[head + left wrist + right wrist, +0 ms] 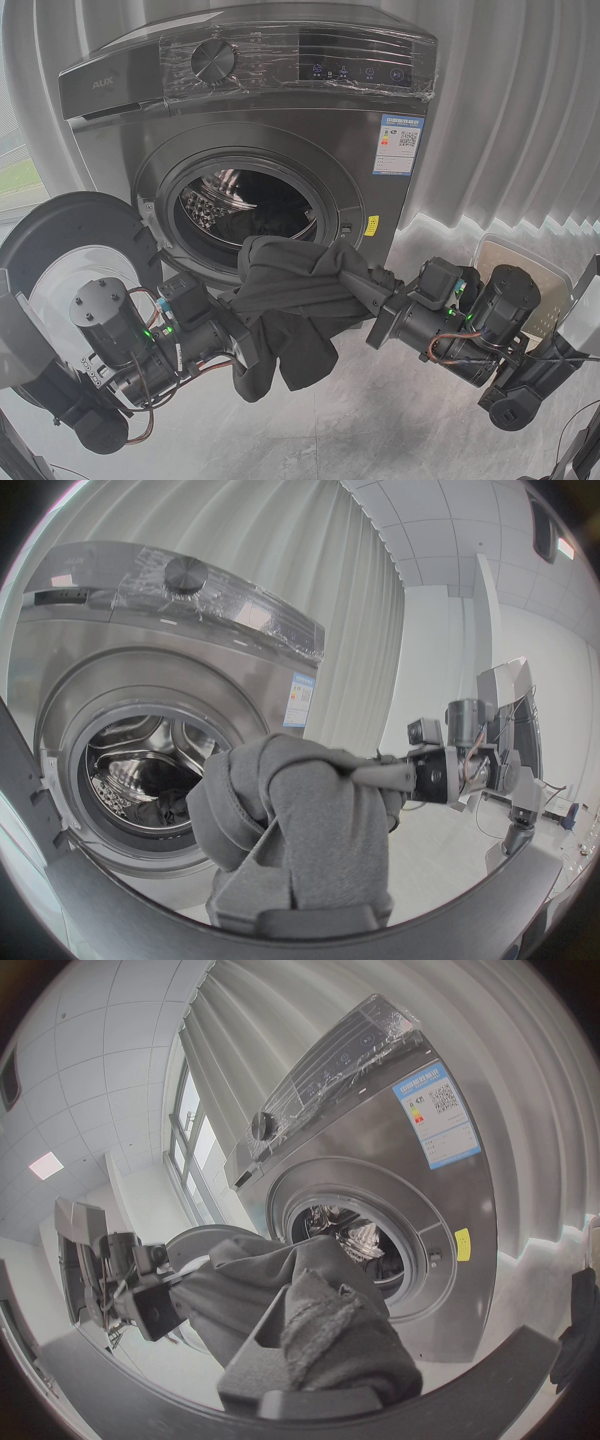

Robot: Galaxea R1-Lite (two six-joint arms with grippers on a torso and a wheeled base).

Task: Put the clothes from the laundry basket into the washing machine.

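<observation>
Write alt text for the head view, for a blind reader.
The left gripper and right gripper each clamp a dark grey cloth garment, stretched between them and drooping, just before the open mouth of a silver-grey front-loading washing machine. Its round door stands swung open to the left, and dark clothing lies in the steel drum.

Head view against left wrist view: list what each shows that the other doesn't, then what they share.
Head view alone: the laundry basket on the floor beside the washing machine, and the yellow sticker by its opening. Left wrist view alone: the tiled ceiling and the far wall. Both: the machine, the dark garment held between the left gripper and right gripper, each shut on it.
</observation>
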